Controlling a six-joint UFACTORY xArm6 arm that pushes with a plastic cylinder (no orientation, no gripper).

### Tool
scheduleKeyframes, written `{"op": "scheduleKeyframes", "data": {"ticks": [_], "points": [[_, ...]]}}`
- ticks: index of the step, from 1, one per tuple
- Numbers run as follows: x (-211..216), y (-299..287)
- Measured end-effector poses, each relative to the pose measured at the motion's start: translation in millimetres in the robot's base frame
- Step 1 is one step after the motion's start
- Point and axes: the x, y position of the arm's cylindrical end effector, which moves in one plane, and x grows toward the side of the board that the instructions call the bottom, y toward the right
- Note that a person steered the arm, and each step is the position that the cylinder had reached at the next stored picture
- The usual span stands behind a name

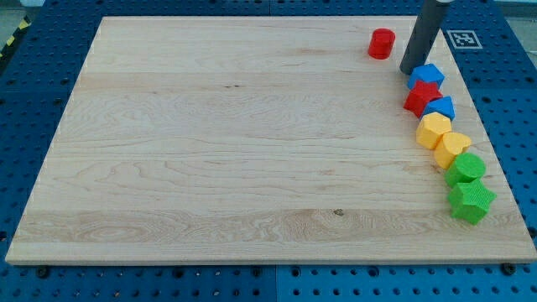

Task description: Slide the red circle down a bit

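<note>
The red circle [381, 43] is a small red cylinder near the top right of the wooden board [235, 151]. My tip [409, 70] is the lower end of a dark rod that comes down from the view's top. It rests on the board to the right of and slightly below the red circle, with a small gap between them. The tip is just above and left of a blue block [427, 75].
A chain of blocks runs down the board's right edge: the blue block, a red star [422, 98], a second blue block [440, 107], two yellow blocks [434, 129] [453, 148], a green block [466, 168] and a green star [471, 201]. Blue pegboard surrounds the board.
</note>
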Motion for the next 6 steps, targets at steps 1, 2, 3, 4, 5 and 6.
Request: {"op": "scheduleKeyframes", "data": {"ticks": [1, 2, 3, 4, 5, 6], "points": [[-0.7, -10.8], [-22.3, -42.6], [-50.6, -88.7], [-74.4, -110.6], [-75.8, -110.5], [-76.4, -105.7]]}}
